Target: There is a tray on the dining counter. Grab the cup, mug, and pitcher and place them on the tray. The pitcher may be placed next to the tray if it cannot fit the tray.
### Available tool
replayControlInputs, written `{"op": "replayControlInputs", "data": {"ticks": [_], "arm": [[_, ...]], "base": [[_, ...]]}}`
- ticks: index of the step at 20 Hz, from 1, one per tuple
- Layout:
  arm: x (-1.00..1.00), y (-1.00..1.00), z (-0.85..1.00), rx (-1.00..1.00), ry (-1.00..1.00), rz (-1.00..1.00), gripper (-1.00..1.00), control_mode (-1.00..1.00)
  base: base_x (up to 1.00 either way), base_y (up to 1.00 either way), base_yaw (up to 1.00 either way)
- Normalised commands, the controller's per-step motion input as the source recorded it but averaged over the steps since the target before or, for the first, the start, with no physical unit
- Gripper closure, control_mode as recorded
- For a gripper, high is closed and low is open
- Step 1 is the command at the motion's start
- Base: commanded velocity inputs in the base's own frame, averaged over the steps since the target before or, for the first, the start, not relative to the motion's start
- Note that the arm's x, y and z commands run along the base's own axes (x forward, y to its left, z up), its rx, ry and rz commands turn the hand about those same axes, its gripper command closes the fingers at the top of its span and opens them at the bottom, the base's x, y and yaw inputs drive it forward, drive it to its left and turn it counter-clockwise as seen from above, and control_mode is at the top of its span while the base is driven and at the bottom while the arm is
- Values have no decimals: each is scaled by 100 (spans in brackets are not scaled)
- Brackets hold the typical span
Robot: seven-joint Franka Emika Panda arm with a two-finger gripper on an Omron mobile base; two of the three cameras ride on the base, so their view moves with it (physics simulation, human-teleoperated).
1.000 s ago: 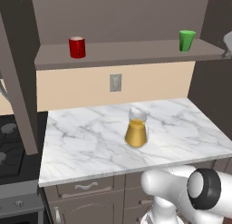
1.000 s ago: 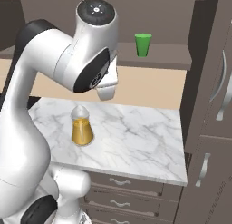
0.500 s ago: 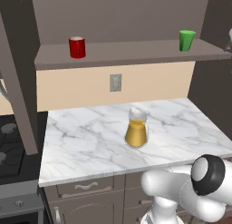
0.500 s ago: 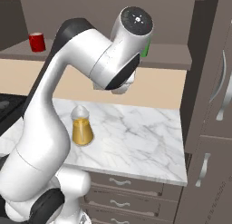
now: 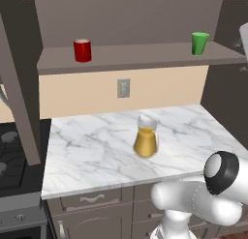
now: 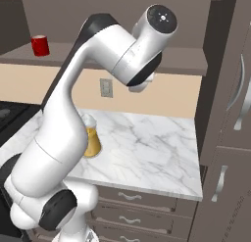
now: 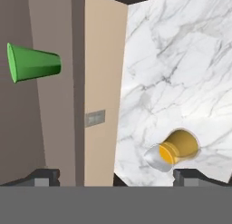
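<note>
The robot's gripper (image 7: 116, 175) hangs with its two dark fingertips (image 7: 43, 177) spread wide and nothing between them. On the marble countertop (image 5: 97, 146) below, the pitcher (image 5: 146, 141) of orange-yellow liquid stands upright near the middle, at about five o'clock in the hand view. Beyond it, past the beige wall's outlet (image 5: 123, 88), a grey shelf (image 5: 140, 56) carries the red mug (image 5: 83, 50), out of the hand view, and the green cup (image 5: 199, 43) at ten o'clock.
</note>
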Motion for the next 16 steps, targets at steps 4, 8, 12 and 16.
{"op": "replayControlInputs", "data": {"ticks": [4,8,12,16], "arm": [[41,-6,0,0,-6,0,-100,-100],[42,-7,0,0,-8,0,-100,-100],[35,-6,0,0,-8,0,-100,-100],[31,-12,0,1,-10,0,-100,-100]], "base": [[0,0,0],[0,0,0],[0,0,0],[0,0,0]]}}
